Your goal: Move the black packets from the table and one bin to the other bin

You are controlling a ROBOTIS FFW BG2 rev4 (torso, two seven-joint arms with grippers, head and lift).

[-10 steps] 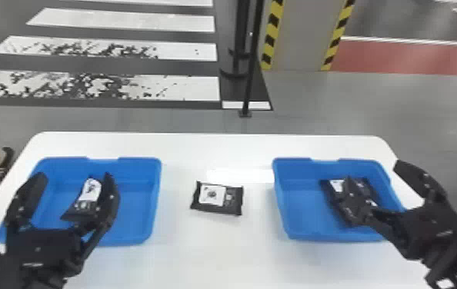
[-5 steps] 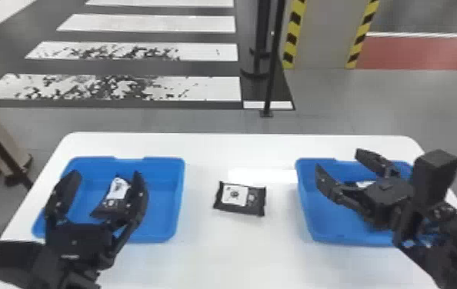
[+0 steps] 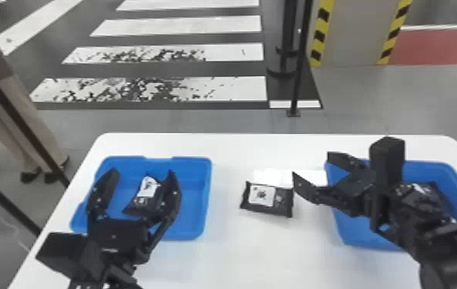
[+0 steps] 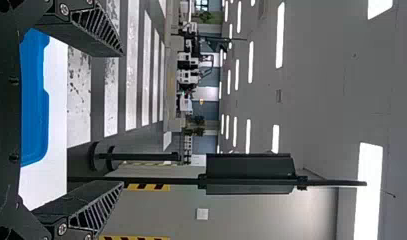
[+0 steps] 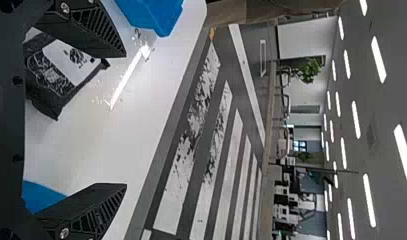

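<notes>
Running left to right, the middle black packet (image 3: 267, 199) seems slightly askew.

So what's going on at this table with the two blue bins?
A robot is sorting black packets into one bin. Its right gripper is open and empty, near the packet on the table, which may be its next pick. The left gripper is also open and empty, at the left bin. One packet lies in that bin, and another in the right bin.
</notes>
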